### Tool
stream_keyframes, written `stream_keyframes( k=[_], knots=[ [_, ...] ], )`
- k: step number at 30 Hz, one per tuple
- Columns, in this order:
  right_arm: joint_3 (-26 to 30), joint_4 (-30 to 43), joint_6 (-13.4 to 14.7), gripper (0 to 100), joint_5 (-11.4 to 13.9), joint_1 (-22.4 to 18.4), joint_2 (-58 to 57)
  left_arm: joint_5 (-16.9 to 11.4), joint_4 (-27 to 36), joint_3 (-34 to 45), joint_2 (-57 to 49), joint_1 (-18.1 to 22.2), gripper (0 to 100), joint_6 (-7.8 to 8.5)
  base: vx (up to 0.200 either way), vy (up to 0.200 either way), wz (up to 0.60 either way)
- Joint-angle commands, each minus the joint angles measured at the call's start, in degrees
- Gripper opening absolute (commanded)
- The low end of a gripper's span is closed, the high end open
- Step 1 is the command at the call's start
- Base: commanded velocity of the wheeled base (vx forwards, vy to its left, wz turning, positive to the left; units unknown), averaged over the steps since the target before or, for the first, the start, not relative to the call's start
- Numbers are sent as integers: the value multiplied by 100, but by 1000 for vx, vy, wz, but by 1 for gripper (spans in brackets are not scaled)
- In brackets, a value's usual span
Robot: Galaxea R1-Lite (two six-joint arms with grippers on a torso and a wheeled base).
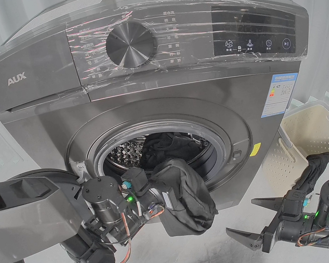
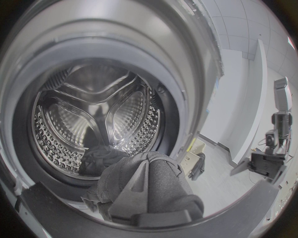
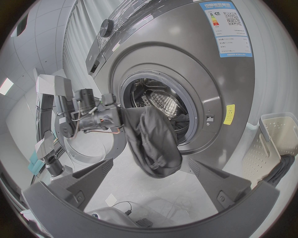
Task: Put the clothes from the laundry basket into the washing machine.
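Observation:
My left gripper (image 1: 163, 188) is shut on a dark grey garment (image 1: 186, 199) just in front of the washing machine's open round port (image 1: 164, 154). The cloth drapes over the fingers (image 2: 136, 189) and hangs below the door rim. Another dark garment (image 1: 165, 146) lies inside the drum (image 2: 93, 124). My right gripper (image 1: 254, 218) stands open and holds nothing, low at the right in front of the machine. The cream laundry basket (image 1: 317, 129) sits to the machine's right, with a black garment (image 1: 314, 171) hanging over its front edge.
The grey washing machine (image 1: 144, 83) stands right ahead, and its open door (image 3: 83, 152) swings out at the left beside my left arm. Bare grey floor (image 1: 201, 252) lies between the two arms. White curtains hang behind.

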Motion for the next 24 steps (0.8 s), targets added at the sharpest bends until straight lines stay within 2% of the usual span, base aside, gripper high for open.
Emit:
stream_keyframes(
  k=[1, 3, 9, 13, 22, 24],
  knots=[
    [4, -3, -1, 100, 5, -24, -4, 10, -3, -840, 796, 242, 0, -26, 0, 0, 0],
    [4, -3, -1, 100, 14, -24, 13, 63, 5, -1112, 901, 277, 0, -61, 0, 0, 0],
    [4, -3, -1, 100, 14, -59, 22, 309, 111, -1657, 1332, 304, 0, -34, 0, 0, 0],
    [4, -3, 8, 100, 14, -59, 31, 317, 208, -1947, 1569, 391, 0, -26, 0, 0, 0],
    [30, -3, 8, 100, 22, -59, 66, 388, 1034, -3257, 1965, 673, 0, 18, 0, 0, 0],
    [30, -3, 8, 100, 22, -59, 75, 388, 1341, -3424, 1965, 682, 0, 89, 0, 0, 0]
  ],
)
